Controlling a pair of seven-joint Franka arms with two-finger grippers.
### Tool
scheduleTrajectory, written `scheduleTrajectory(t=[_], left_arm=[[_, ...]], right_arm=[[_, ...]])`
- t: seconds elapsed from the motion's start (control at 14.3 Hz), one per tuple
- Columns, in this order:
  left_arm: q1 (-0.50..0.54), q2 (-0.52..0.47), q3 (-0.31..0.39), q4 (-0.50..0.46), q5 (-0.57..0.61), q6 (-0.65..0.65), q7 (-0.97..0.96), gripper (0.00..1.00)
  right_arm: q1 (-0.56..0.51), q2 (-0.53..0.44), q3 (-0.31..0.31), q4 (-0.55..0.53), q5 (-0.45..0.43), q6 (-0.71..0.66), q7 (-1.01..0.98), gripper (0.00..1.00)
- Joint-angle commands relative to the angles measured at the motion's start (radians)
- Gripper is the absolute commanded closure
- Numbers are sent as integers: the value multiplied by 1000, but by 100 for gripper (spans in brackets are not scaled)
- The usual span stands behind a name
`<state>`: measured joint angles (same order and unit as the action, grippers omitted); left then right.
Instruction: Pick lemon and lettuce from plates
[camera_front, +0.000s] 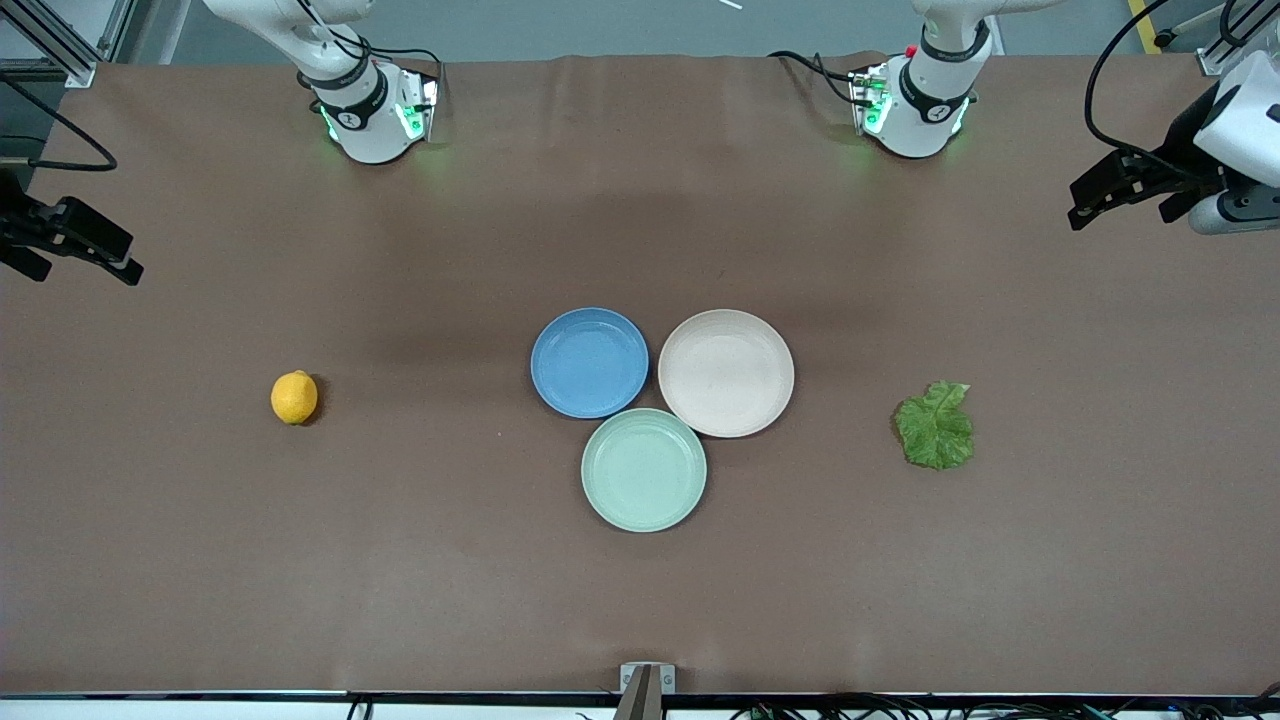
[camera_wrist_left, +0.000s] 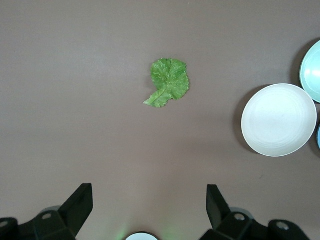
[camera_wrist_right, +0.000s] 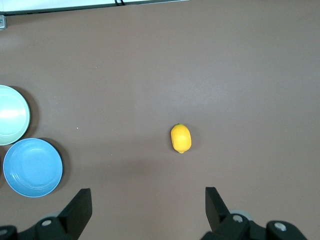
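The lemon (camera_front: 294, 397) lies on the bare brown table toward the right arm's end, apart from any plate; it also shows in the right wrist view (camera_wrist_right: 180, 138). The lettuce (camera_front: 935, 425) lies flat on the table toward the left arm's end, also in the left wrist view (camera_wrist_left: 169, 82). The blue plate (camera_front: 590, 362) and the beige plate (camera_front: 726, 372) sit side by side mid-table, both empty. My left gripper (camera_front: 1120, 215) is open and empty, high over its end of the table (camera_wrist_left: 149, 195). My right gripper (camera_front: 88, 272) is open and empty, high over its end (camera_wrist_right: 148, 197).
A mint-green plate (camera_front: 644, 470), empty, touches both plates on the side nearer the front camera. The two arm bases stand along the table's back edge. A small camera mount (camera_front: 646, 688) sits at the front edge.
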<state>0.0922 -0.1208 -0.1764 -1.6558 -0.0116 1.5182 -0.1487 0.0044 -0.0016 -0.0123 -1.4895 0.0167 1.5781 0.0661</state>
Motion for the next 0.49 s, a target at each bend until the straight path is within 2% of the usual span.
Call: scheduleTrajectory(t=[0.0,0.42], left_arm=[[1,12,-6,24,18,-3,17,0],[3,10,-6,22,18,-4,32,0]], right_arm=[[-6,11,5,18,0,-6,6,0],[-7,9,5,18,0,-6,6,0]])
